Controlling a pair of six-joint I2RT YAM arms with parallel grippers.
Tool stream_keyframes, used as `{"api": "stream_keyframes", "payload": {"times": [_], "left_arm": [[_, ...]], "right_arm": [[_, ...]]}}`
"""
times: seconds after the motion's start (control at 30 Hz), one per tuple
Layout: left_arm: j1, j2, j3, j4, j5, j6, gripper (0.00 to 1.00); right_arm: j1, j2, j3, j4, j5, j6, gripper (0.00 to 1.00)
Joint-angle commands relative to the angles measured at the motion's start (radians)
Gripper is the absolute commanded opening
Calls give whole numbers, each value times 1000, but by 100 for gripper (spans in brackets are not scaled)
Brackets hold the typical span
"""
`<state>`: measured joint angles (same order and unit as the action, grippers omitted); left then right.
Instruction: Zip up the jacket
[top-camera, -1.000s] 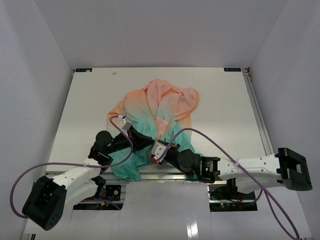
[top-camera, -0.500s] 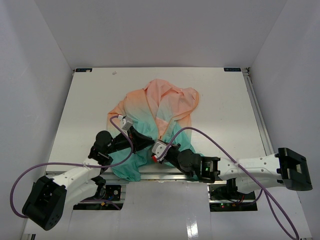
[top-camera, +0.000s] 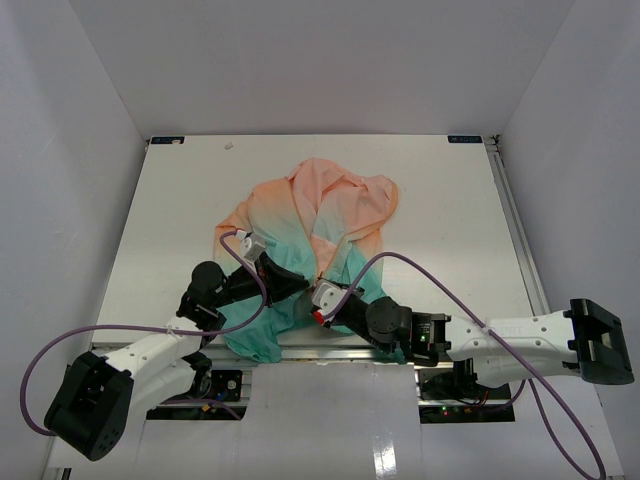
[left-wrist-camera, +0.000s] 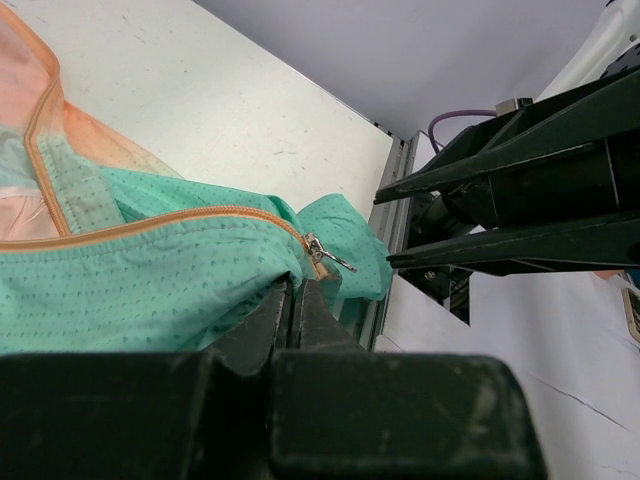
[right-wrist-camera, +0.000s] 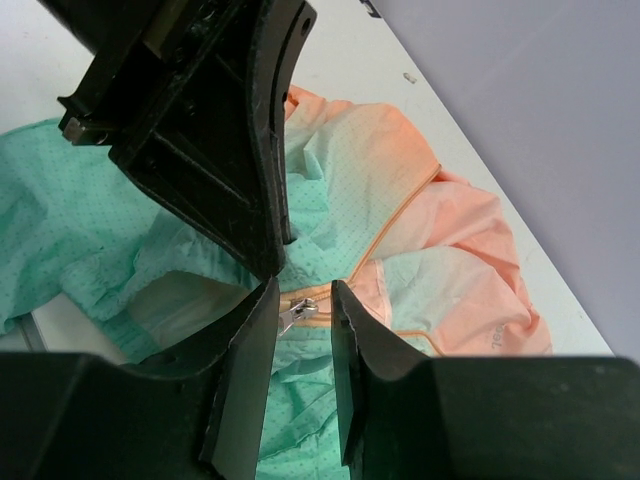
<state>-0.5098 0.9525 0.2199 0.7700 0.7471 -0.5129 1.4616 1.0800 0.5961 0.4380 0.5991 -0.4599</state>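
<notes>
The limp, thin jacket (top-camera: 322, 225) lies crumpled on the surface (top-camera: 170, 200). Left fingers (left-wrist-camera: 272, 318) clench its teal hem, seemingly; right fingers (right-wrist-camera: 250, 335) stand parted astride the small zipper pull (right-wrist-camera: 297, 314), the place to grip.

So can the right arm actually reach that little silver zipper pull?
Probably yes: the small silver zipper pull lies uncovered on the teal-and-peach fabric jacket, just ahead of the parted right gripper, with nothing between them.
</notes>
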Motion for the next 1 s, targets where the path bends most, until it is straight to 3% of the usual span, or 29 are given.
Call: {"api": "stream_keyframes", "payload": {"times": [0.0, 0.57, 0.97], "left_arm": [[-4, -1, 26, 5, 8, 10, 0], [-4, -6, 22, 9, 14, 10, 0], [-7, -4, 19, 16, 26, 11, 0]], "right_arm": [[4, 24, -1, -11, -29, -6, 34], [3, 74, 8, -5, 56, -12, 34], [-2, 41, -18, 54, 79, -9, 9]]}}
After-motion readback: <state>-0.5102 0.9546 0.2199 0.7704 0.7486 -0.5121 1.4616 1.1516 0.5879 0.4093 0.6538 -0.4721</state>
